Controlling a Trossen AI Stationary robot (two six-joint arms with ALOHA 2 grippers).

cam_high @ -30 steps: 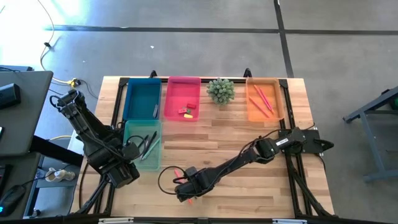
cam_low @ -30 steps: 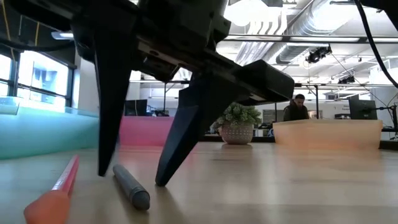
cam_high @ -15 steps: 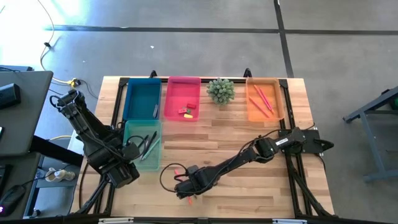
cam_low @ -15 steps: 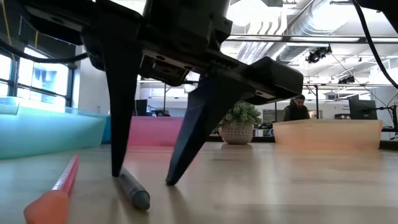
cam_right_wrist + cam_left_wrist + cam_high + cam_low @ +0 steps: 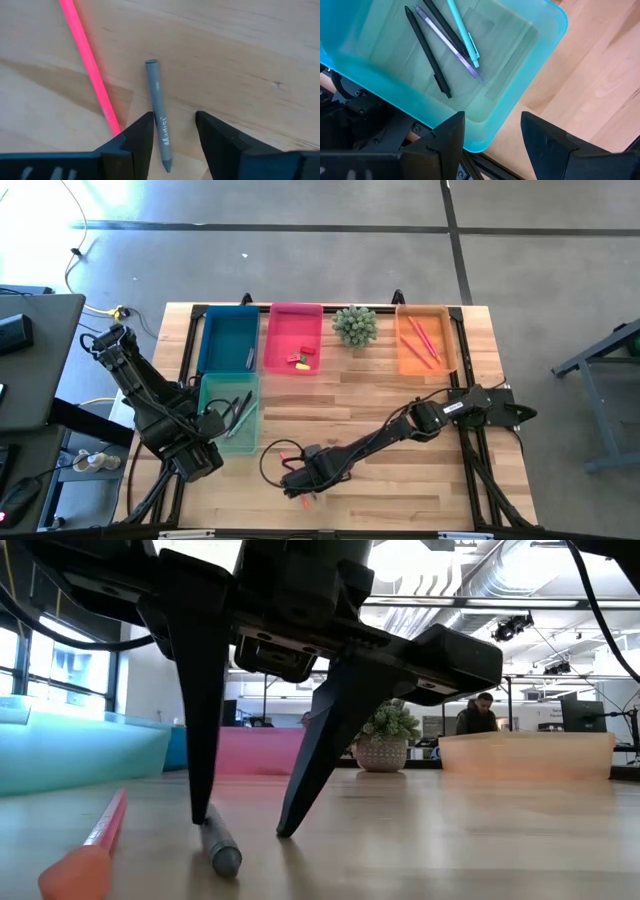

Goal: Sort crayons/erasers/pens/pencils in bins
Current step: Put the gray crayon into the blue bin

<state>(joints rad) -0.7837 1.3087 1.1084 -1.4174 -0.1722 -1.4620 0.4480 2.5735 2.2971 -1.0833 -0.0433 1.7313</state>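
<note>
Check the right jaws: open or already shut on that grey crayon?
Open. The right gripper straddles the grey crayon, which lies flat on the table with a gap to the jaws.

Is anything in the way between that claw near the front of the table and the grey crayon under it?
Nothing visible. The right gripper stands open over the grey crayon, with a pink pencil lying beside it.
</note>
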